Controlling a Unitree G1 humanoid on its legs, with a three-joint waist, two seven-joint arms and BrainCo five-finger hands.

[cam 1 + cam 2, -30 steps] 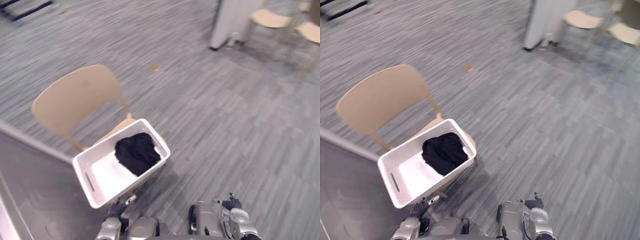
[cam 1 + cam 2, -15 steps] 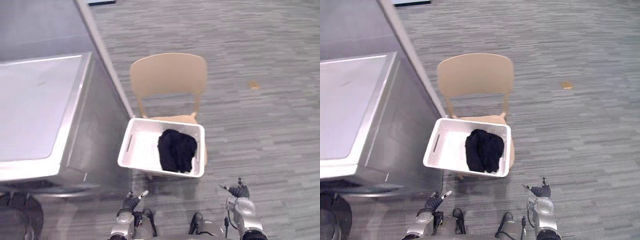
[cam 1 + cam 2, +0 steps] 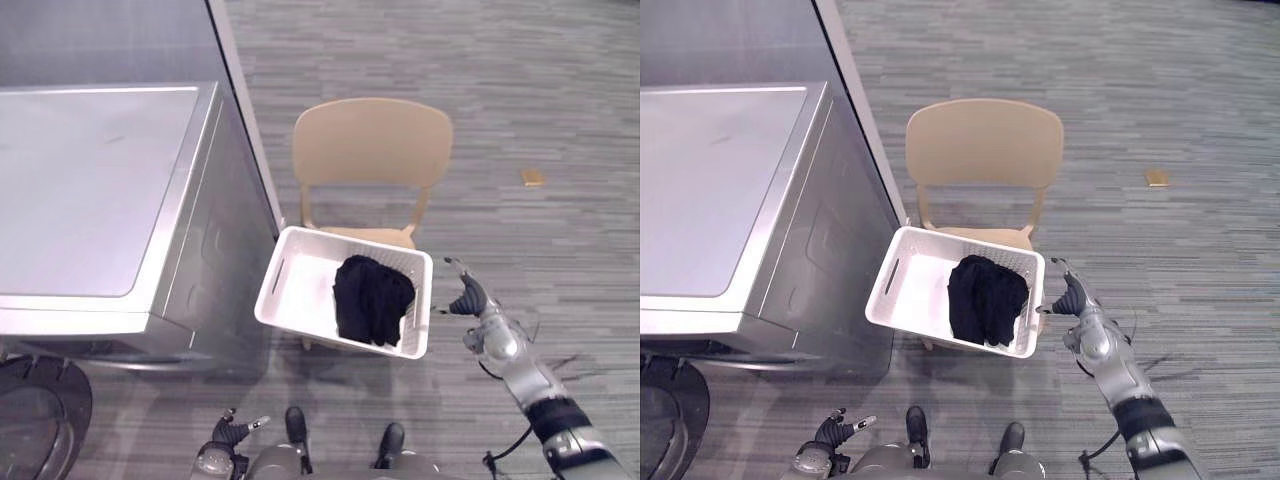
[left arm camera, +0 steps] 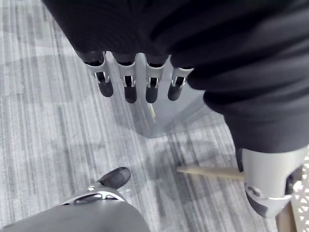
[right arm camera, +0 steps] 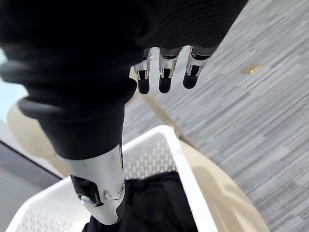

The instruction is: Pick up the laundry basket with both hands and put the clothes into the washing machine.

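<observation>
The white perforated plastic laundry basket (image 3: 300,296) sat in the centre of the head view on the seat of a beige plastic chair (image 3: 372,140). The seat raised it off the grey striped carpet (image 3: 560,120) to a height my arms could reach. A bundle of black clothes (image 3: 372,298) lay in its right half and the left half was bare, so I judged the load would pull toward my right side.

The silver-grey washing machine (image 3: 90,190) stood in the left half of the frame, just beside the basket's left end and its slot handle (image 3: 276,276).

My right hand (image 3: 468,298) hung at the lower right, just beside the basket's right end wall. Its fingers were straight and it held nothing, but I could not tell whether the thumb touched the rim. My left hand (image 3: 230,430) was at the bottom edge, well apart from the basket, fingers likewise straight and empty.

I judged the lift not yet begun. The left hand would have to work in the narrow gap between basket and machine.
</observation>
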